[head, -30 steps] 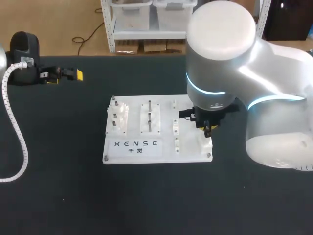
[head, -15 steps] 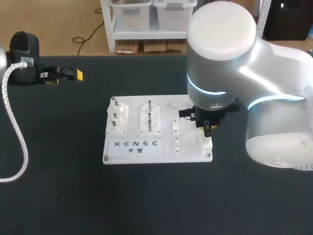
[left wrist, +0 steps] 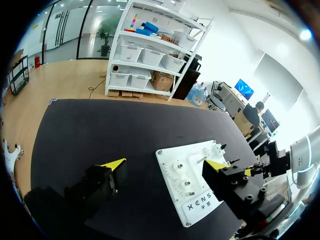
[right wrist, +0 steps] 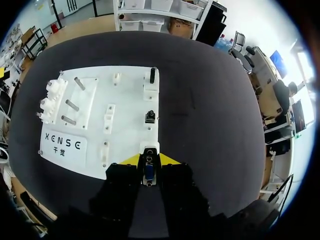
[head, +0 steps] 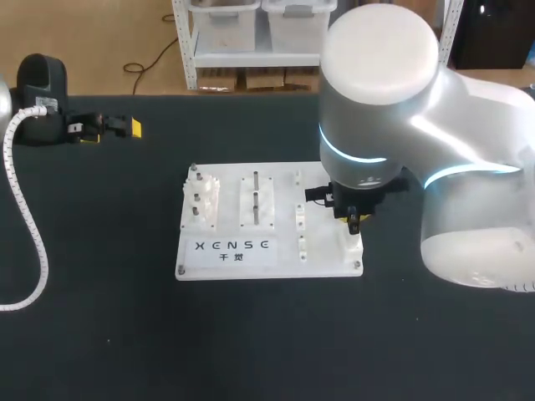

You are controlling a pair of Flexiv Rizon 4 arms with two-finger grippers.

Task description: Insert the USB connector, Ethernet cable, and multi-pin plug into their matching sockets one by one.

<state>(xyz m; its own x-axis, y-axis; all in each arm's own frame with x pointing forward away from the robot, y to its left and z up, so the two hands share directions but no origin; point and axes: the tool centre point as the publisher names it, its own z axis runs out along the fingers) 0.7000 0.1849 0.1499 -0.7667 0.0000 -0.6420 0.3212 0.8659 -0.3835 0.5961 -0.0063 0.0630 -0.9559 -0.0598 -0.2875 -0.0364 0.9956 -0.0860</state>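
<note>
Nothing has shifted in the last second. The right gripper (right wrist: 148,160) stays clamped on a small connector (right wrist: 148,174) at its socket on the four o'clock corner of the white board (head: 284,266), so I judge insertion has begun. A black socket (right wrist: 149,117) sits at its twelve o'clock. Well away at the board's ten o'clock, the left gripper (left wrist: 165,164) rests spread wide and empty. I cannot tell which plug is held, and the right arm (head: 376,109) hides any contact.

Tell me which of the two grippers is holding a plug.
The right gripper, over the white board's edge, is shut on a small plug; the left gripper is open and empty.
</note>
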